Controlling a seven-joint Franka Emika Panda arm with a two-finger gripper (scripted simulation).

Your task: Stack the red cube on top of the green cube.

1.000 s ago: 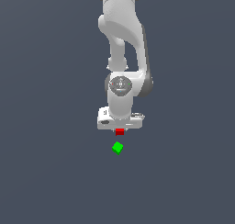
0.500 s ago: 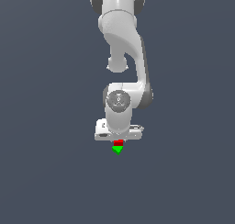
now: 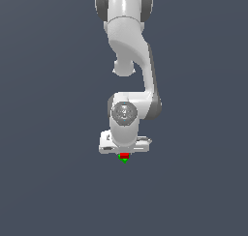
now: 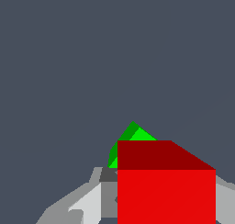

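The red cube sits between the fingers of my white gripper, just under the hand. The green cube shows only as a small green tip right below the red cube. In the wrist view the red cube fills the lower part of the picture, held between the grey fingers, and a corner of the green cube peeks out behind it. The gripper is shut on the red cube. I cannot tell whether the two cubes touch.
The white arm rises above the hand. The surface around the cubes is a plain dark grey-blue floor.
The hand with the red cube has come down and toward the green cube. The gap between the two cubes has closed, and now the red cube covers most of the green one.
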